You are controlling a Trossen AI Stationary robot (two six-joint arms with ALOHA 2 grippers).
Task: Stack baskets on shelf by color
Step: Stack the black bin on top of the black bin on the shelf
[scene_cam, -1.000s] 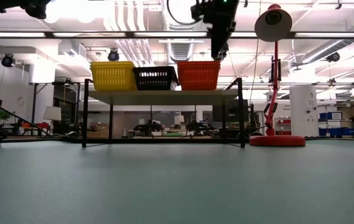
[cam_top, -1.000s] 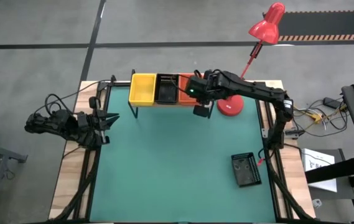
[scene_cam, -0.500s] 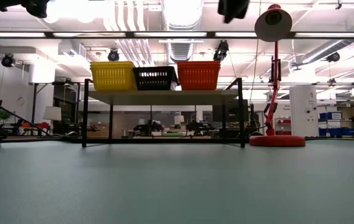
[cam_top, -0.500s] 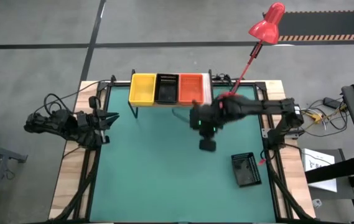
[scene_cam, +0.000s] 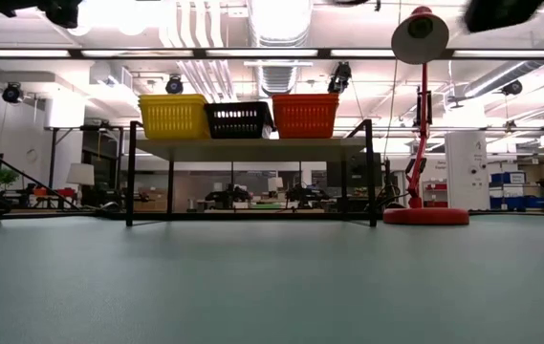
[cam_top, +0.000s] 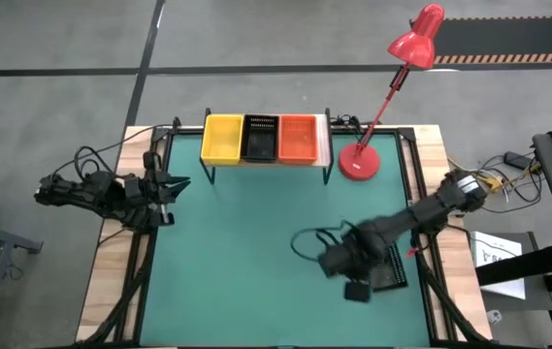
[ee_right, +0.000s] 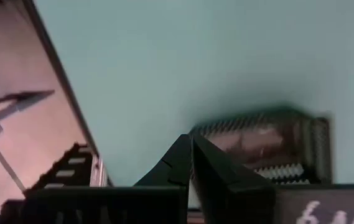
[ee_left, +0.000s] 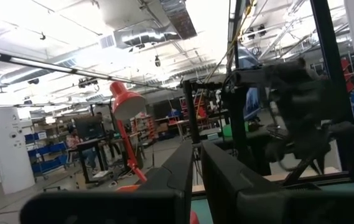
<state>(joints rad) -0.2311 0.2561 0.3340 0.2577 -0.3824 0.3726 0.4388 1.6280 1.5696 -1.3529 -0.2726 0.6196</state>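
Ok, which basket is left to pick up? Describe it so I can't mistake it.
Start at the green table and go to the corner on the right arm's side, nearest the camera, far from the shelf along the far edge. There, under the right gripper, a lone black basket lies flat on the mat. Every other basket sits on the shelf; this one doesn't.

The right arm (cam_top: 406,225) covers much of the loose black basket (cam_top: 393,275) from above, and the low view's right edge cuts that basket off.
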